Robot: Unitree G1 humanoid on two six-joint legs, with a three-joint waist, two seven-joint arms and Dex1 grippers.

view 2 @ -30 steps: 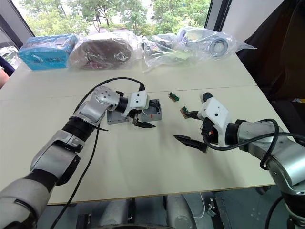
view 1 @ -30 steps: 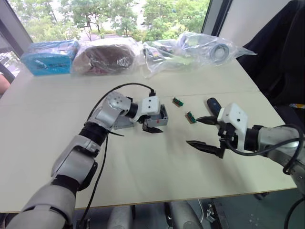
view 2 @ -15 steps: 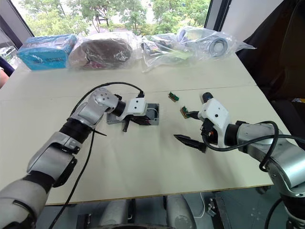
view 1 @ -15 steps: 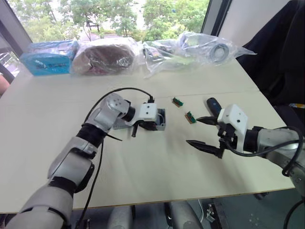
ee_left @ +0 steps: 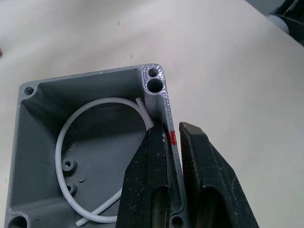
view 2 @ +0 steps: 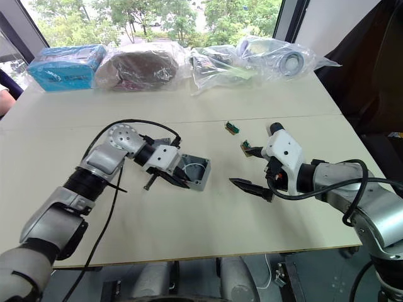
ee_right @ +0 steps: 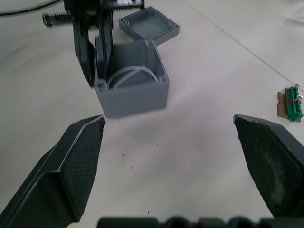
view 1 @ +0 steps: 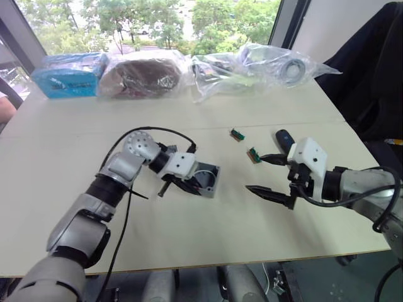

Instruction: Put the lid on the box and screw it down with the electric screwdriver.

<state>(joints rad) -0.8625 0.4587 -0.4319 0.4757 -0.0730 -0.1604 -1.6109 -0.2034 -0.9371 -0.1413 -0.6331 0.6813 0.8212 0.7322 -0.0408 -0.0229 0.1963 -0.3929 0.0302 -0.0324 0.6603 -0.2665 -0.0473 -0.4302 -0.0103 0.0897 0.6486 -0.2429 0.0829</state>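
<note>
The left gripper (ee_left: 173, 190) is clamped on one side wall of the box (view 1: 205, 181): one black finger (ee_left: 147, 180) sits inside, the other outside, with the grey wall pinched between them. A white wire loop (ee_left: 90, 156) curls round the inside of the box just beside the inner finger, and a small red bit (ee_left: 173, 137) shows at the wall right at the fingertips. The box is tilted, its open top turned toward the right gripper.

The lid (ee_right: 148, 24) lies flat on the table (view 1: 208, 245) just behind the box and the left gripper, rim up, apart from the box.

The right gripper (view 1: 269, 175) hangs over the table with its two fingers spread wide, holding nothing; the box is well in front of it, between its fingertips as the right wrist view looks. The screwdriver (view 1: 282, 138) lies on the table close behind the right gripper, partly hidden by its white housing.

Two small green-and-red pieces (view 1: 252, 154) lie on the table: one just beside the right gripper's far fingertip, the other (view 1: 237, 133) farther out, beyond it.

Along the table's far edge sit four bagged items: a blue pack (view 1: 68, 73), a dark brown bundle (view 1: 140, 74), and two clear bags (view 1: 277, 61) of parts. No writing on any of them can be read.

One box, one lid, one screwdriver.
</note>
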